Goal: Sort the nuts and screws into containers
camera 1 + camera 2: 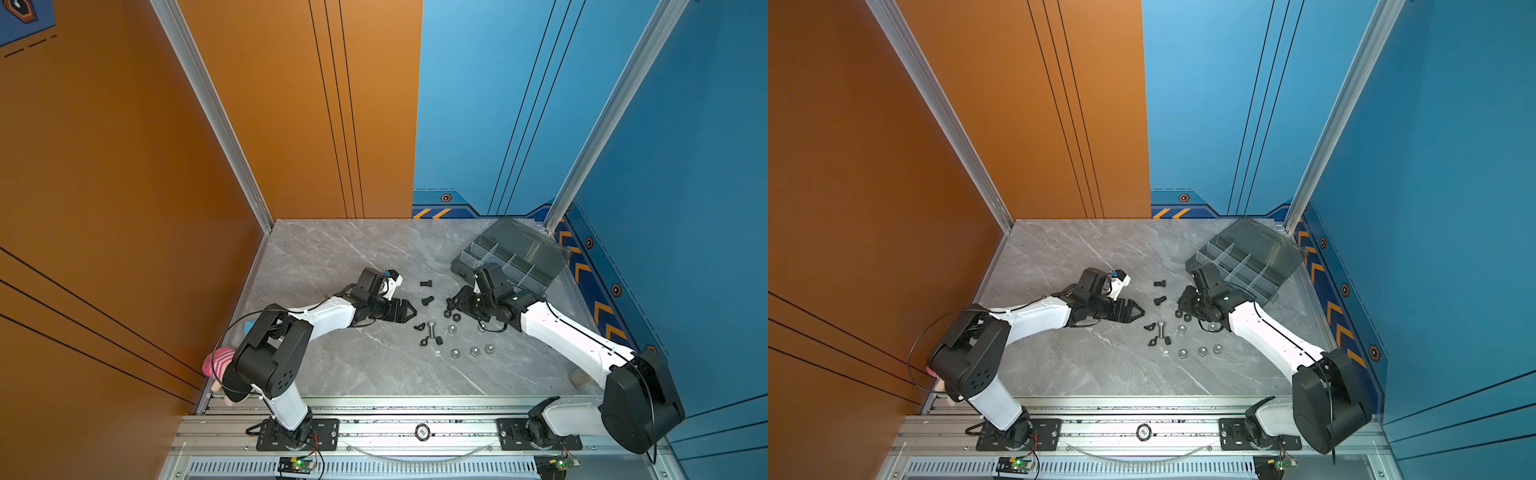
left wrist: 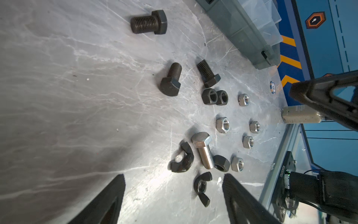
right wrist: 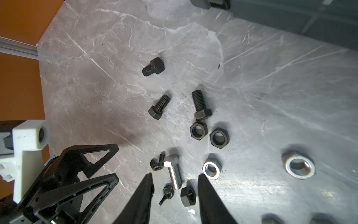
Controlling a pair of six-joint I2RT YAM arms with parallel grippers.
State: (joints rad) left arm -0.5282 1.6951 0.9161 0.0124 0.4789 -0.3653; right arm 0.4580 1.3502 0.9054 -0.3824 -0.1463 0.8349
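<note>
Currently right claw (image 3: 175,175) hovers low over the loose pile, fingers spread part-way, pinching nothing. Just ahead lies the silver bolt (image 3: 173,173), flat on the tabletop (image 3: 96,87), framed between the two fingers in the right wrist view; long axis runs roughly along the fingers, head end away, so a close would likely catch the shank crosswise. A black wing nut (image 3: 166,194) and a black hex nut (image 3: 188,196) crowd that gap at the threaded end, could get grabbed too. Across the pile, left claw (image 2: 173,175) also spread, empty. The organiser box (image 1: 462,262) stands lid-up close by the right arm, well apart from the left claw, so right arm judged handier. The black bolts (image 3: 154,67) and silver nuts (image 3: 212,168) lie loose on the tabletop. Box cut off in both wrist views; compartment contents hard to tell through the tint; in both top views the right claw hides some black pieces under it
</note>
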